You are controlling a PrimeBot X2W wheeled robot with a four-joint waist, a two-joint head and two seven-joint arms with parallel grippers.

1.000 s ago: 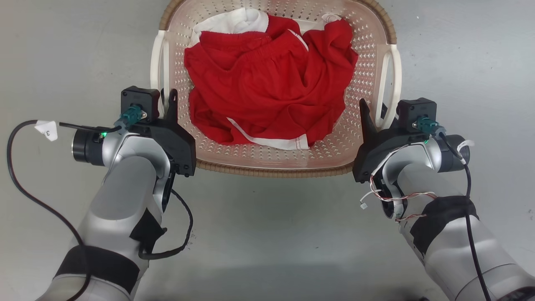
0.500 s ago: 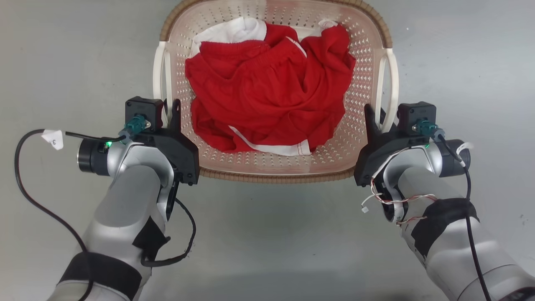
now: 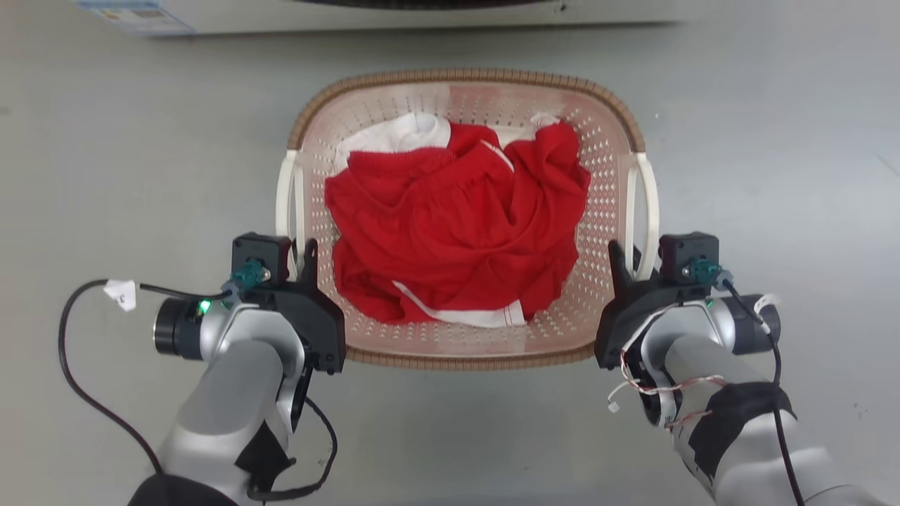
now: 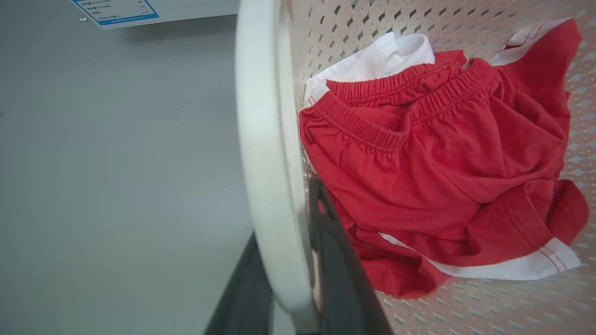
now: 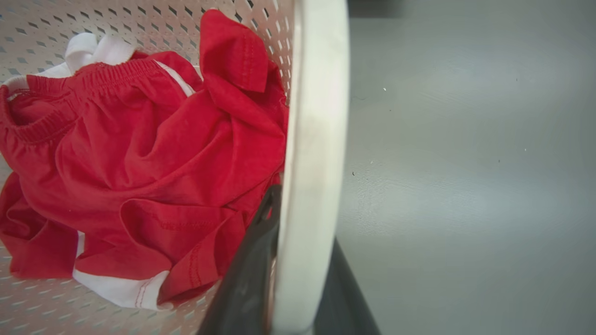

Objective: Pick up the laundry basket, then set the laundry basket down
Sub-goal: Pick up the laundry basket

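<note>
**Mia:** What is the biggest thing?

**Ben:** The grey floor (image 3: 105,140). It is all around. A white machine (image 3: 422,10) peeks in at the top edge of the head view.

**Mia:** Where is the laundry basket (image 3: 464,76)?

**Ben:** In the middle of the head view, between the two arms. The red clothes (image 3: 457,246) lie piled inside it.

**Mia:** What has just changed?

**Ben:** A moment ago the top of the picture cut off the basket's far rim. Now the whole basket shows, lower down and smaller, and the machine has come into view. The whole picture has slid, so the camera has moved.

**Mia:** Did the grippers slip?

**Ben:** No. The left gripper (image 3: 299,254) stays clamped on the left handle (image 4: 260,139), with one dark finger on each side. The right gripper (image 3: 631,256) pinches the right handle (image 5: 316,139) the same way. The clothes have not shifted either.

**Mia:** So what does that mean?

**Ben:** The hold looks steady, so the basket is probably moving along with the robot. It is hard to tell if it is off the floor. Carrying it likely comes next.
</note>
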